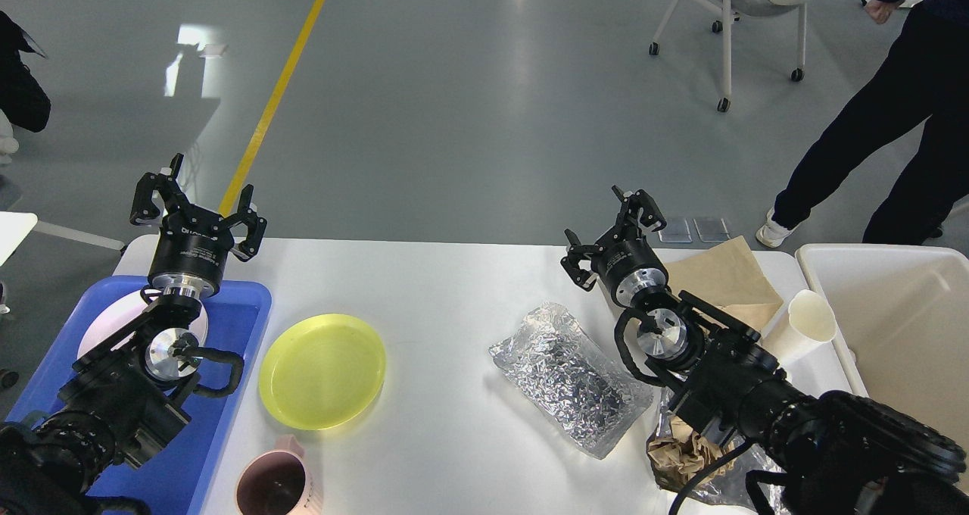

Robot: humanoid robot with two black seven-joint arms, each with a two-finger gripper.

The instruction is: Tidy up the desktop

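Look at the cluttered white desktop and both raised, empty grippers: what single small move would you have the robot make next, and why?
Probably lower the open right gripper onto the silver foil bag, which lies loose on the desktop just below it, with the beige bin close by on the right. The left gripper hangs open above the blue tray.

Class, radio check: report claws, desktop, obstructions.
Both claws open, empty: left claw, right claw. Desktop uncleared: yellow plate, foil bag, paper cup. Nothing blocking.
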